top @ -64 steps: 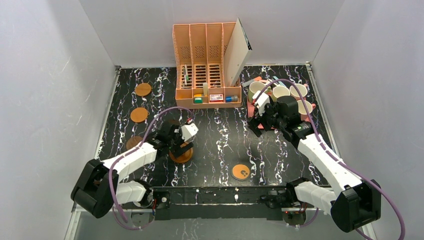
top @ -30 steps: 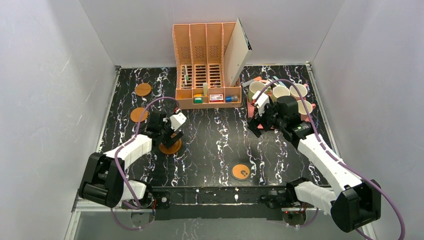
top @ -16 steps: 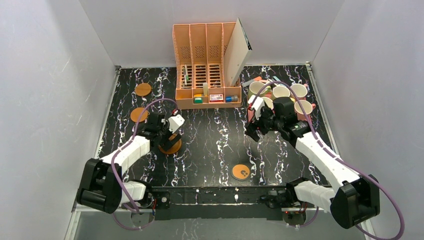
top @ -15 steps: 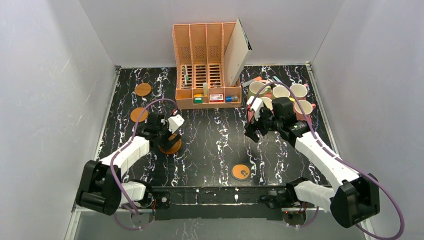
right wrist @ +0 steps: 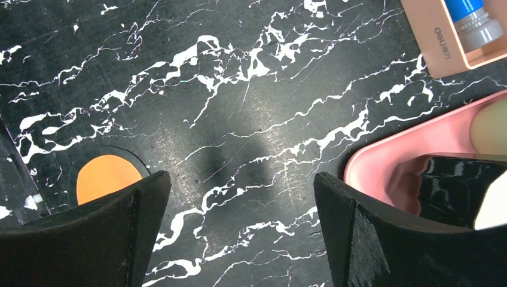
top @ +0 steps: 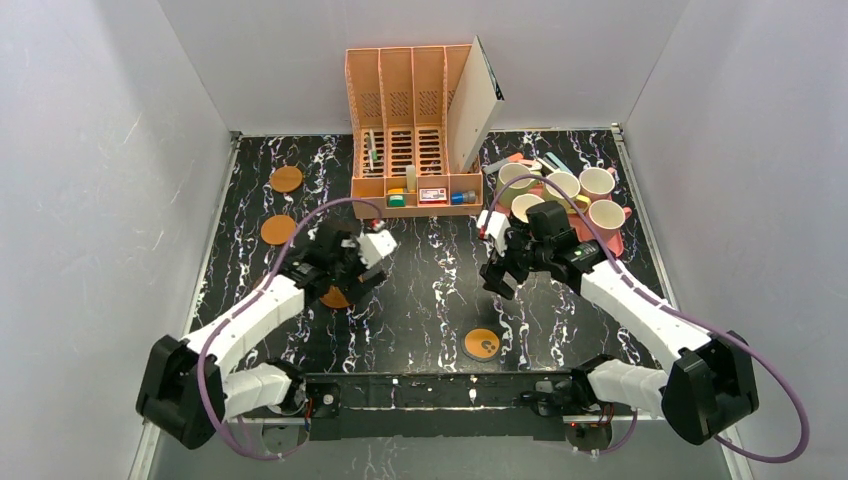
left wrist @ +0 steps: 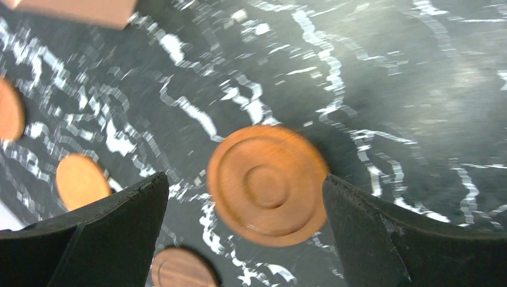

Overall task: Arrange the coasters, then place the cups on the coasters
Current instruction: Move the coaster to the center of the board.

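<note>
The ringed wooden coaster (left wrist: 267,185) lies flat on the table under my left gripper (left wrist: 244,178), which hovers open above it without touching; in the top view this coaster (top: 335,297) shows partly beneath the gripper (top: 358,272). Two plain orange coasters (top: 287,179) (top: 278,229) lie at the left. A dark brown coaster (left wrist: 182,269) sits nearby. The orange marked coaster (top: 483,344) lies near the front. My right gripper (top: 497,272) hangs open and empty over bare table, left of the pink tray (top: 615,244) holding several cups (top: 562,185), with the black cup (right wrist: 454,185) at its near corner.
A pink desk organiser (top: 415,135) with small items stands at the back centre, a white board leaning on it. White walls close in the left, right and back. The orange marked coaster (right wrist: 104,176) lies just beyond my right gripper's left finger.
My left gripper lifted and shifted right, off the ringed coaster, which stays put. My right gripper moved left and forward, away from the tray of cups.
</note>
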Tool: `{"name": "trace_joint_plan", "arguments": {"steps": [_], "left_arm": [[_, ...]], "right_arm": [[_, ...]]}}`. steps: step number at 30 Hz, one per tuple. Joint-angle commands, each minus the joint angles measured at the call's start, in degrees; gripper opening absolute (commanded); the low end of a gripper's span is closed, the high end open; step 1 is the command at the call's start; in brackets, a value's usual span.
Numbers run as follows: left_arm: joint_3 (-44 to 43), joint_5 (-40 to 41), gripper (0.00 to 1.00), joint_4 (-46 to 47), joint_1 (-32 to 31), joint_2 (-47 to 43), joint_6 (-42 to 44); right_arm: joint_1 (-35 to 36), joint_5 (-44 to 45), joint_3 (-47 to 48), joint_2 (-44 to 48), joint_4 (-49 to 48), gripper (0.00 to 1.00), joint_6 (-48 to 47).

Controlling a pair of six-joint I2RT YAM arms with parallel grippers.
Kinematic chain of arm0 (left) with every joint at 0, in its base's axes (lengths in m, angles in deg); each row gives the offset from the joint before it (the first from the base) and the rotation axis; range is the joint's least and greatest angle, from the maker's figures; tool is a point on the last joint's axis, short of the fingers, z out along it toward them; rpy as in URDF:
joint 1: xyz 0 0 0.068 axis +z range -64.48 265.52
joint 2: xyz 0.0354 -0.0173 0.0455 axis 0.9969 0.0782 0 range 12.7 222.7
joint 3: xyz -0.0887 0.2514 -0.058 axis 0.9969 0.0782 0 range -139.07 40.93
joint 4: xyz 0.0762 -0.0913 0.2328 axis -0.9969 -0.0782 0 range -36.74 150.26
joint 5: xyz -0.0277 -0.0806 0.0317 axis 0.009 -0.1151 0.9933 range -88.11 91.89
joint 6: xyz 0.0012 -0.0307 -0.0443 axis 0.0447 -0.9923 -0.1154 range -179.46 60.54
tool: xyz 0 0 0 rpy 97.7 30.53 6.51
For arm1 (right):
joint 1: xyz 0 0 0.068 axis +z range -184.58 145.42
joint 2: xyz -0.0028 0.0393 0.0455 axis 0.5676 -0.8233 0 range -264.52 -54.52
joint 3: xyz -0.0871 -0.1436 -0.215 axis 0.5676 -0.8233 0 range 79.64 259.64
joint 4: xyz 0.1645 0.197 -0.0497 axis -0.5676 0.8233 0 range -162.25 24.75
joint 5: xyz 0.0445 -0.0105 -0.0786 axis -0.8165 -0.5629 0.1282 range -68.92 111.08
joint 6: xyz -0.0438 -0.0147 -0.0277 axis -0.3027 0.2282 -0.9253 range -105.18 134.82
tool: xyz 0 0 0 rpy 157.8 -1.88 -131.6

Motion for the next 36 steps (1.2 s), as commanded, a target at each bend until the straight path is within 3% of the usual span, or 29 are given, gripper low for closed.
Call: {"name": "trace_joint_plan", "arguments": {"steps": [1, 11, 15, 22, 28, 36], "left_arm": [[-3.05, 4.15, 0.98, -2.65, -11.93, 3.88, -2.41], [-11.59, 8.65, 0.98, -0.72, -37.53, 18.91, -5.35], [-16.3, 7.24, 0.98, -0.34, -43.19, 26.33, -6.68], [-23.14, 0.7, 0.98, 2.83, -45.48, 33.66, -8.78], [-27.56, -7.84, 0.98, 1.26, -45.62, 37.12, -10.23], [-29.98, -11.29, 0.98, 1.53, -45.62, 39.95, -14.78]], "right_arm": [[0.12, -1.45, -0.65, 2.18, 0.83, 0.98, -3.37], [-2.96, 17.58, -3.93, 6.16, -10.44, 0.98, 0.47], [-7.53, 20.51, -3.58, 7.41, -12.17, 0.98, 2.66], [-12.18, 22.37, -5.0, 12.68, -15.53, 0.98, 3.85], [-12.84, 26.44, -5.57, 11.92, -17.32, 0.98, 4.06], [-12.96, 27.28, -5.83, 11.51, -18.04, 0.98, 4.07]]}}
